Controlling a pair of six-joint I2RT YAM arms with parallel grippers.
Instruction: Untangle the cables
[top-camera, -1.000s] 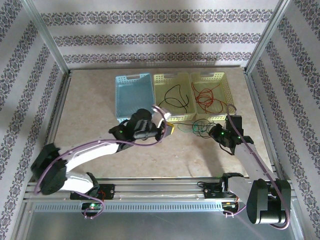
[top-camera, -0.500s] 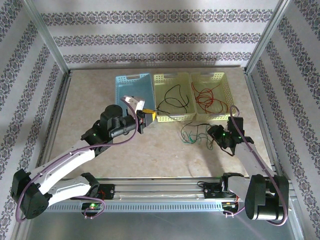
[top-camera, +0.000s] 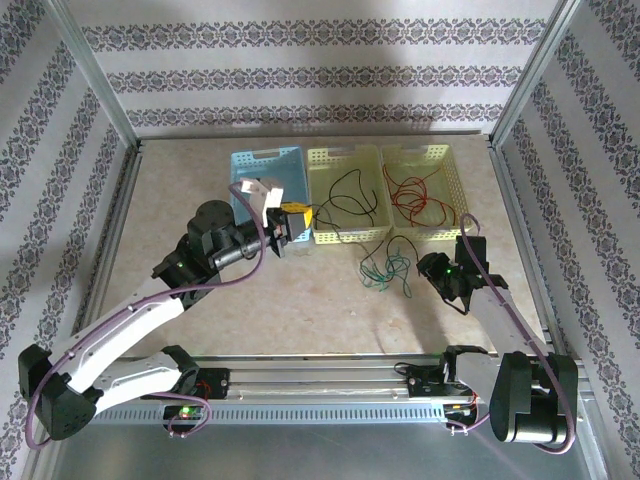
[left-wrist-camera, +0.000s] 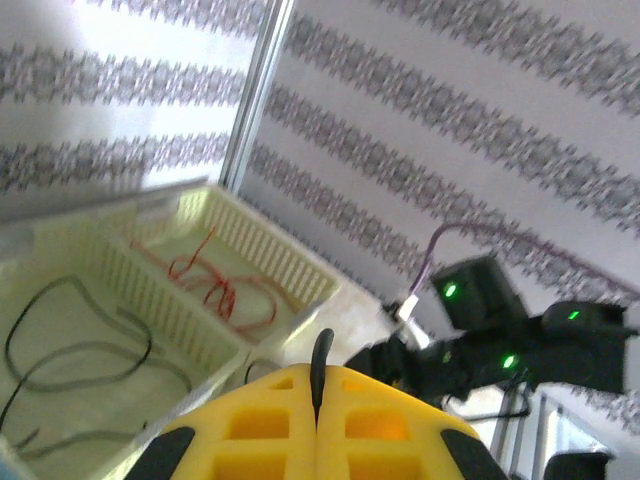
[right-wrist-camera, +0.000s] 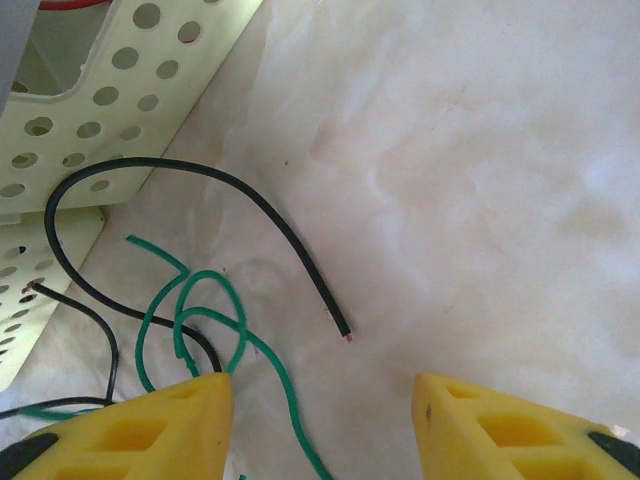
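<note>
My left gripper (top-camera: 297, 216) hangs over the seam between the blue and middle baskets, shut on one end of the black cable (top-camera: 352, 203). That end pokes out between the closed yellow fingers (left-wrist-camera: 320, 372). The rest of the black cable hangs across the front edge of the middle yellow basket (top-camera: 345, 152) and trails onto the table, where a free end (right-wrist-camera: 250, 200) shows. The green cable (top-camera: 384, 268) lies in a loose tangle on the table, crossing the black one (right-wrist-camera: 200, 320). My right gripper (top-camera: 422, 264) stands open just right of it, low over the table (right-wrist-camera: 320, 400), holding nothing. The red cable (top-camera: 415, 195) lies in the right basket (left-wrist-camera: 215, 290).
Three baskets stand in a row at the back: blue (top-camera: 265, 160), then the two pale yellow ones, the right one (top-camera: 418, 152) holding the red cable. A corner of a perforated basket wall (right-wrist-camera: 100, 100) is close to my right gripper. Bare tabletop spreads at the left and front.
My right gripper has opened and let the green cable drop onto the table. The left arm has swung left and back toward the blue basket, pulling the black cable with it.
</note>
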